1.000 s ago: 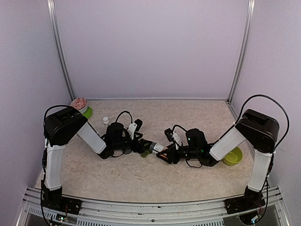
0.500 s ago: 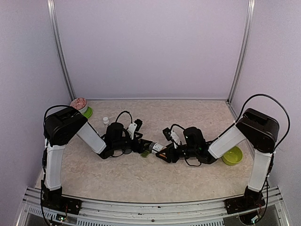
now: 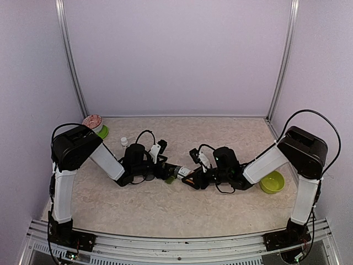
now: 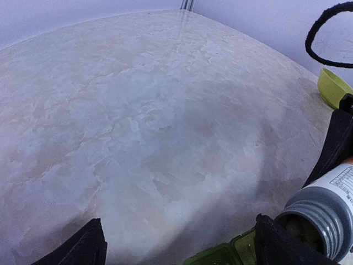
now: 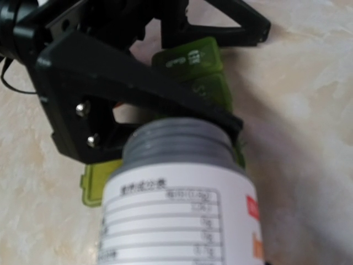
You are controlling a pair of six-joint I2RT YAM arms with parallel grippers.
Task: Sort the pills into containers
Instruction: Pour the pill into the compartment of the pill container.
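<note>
The containers (image 5: 191,59) are a dark green strip with pale marks on the lids, lying on the table under my left arm's black finger. In the left wrist view an open green compartment (image 4: 225,256) shows at the bottom edge. My left gripper (image 4: 179,249) stands open, its jaws wide apart over that strip. A white-labelled pill bottle (image 5: 182,204) with a grey threaded neck is tilted, its open mouth (image 4: 310,222) next to the compartment. My right gripper (image 3: 192,178) is shut on the bottle, which hides its fingers in the right wrist view. No pills can be made out.
A lime-green bowl (image 3: 272,182) sits at the right beside my right arm, also seen as the lime-green bowl (image 4: 332,88) in the left wrist view. A small white bottle (image 3: 124,142) and a pink-patterned dish (image 3: 93,121) stand at the back left.
My right arm has moved left, bringing the bottle's mouth closer to the containers and my left gripper. The left arm has stayed put.
</note>
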